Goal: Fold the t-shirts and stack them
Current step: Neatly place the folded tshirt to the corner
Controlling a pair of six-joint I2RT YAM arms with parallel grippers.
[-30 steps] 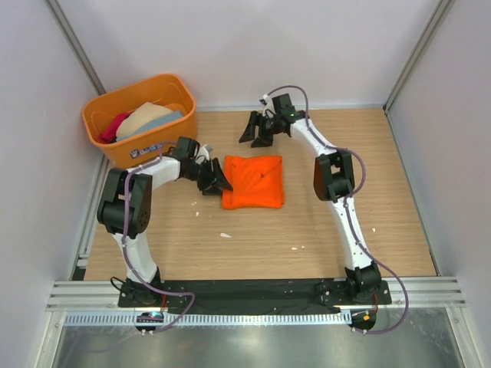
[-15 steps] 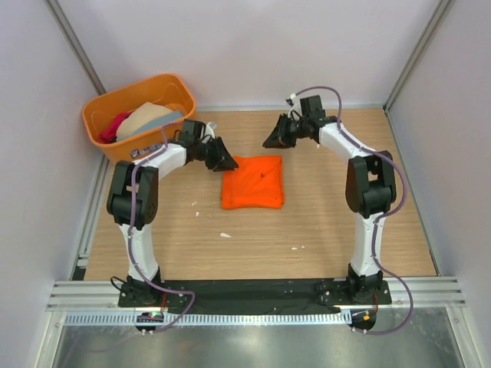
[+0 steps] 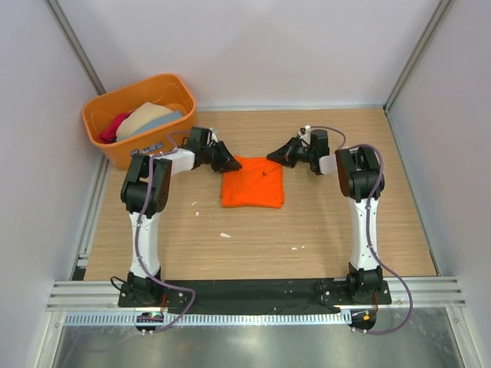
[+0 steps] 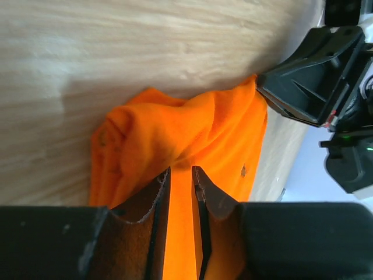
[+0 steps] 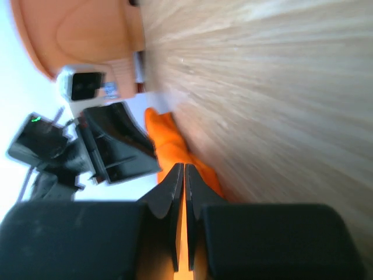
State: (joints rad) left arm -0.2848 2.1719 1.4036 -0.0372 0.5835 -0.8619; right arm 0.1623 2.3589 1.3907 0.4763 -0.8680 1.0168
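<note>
A bright orange t-shirt (image 3: 253, 184), folded into a rough square, lies mid-table. My left gripper (image 3: 229, 162) is low at its far left corner. In the left wrist view the narrow jaws (image 4: 180, 169) pinch a raised ridge of the orange cloth (image 4: 215, 128). My right gripper (image 3: 275, 156) is at the far right corner. Its jaws (image 5: 184, 166) are almost together, with a thin sliver of orange cloth (image 5: 169, 143) between them. More t-shirts are heaped in the tub: beige (image 3: 146, 116), crimson-pink (image 3: 113, 126), grey-blue (image 3: 167, 118).
The orange plastic tub (image 3: 123, 149) stands at the back left, close behind my left arm, and shows again in the right wrist view (image 5: 76, 29). Small white scraps (image 3: 225, 234) lie on the wooden table. Walls close in on both sides.
Both arms swung in and down to the shirt's far corners, the left from its left edge, the right from the back. Both sets of jaws closed from wide to pinching.
</note>
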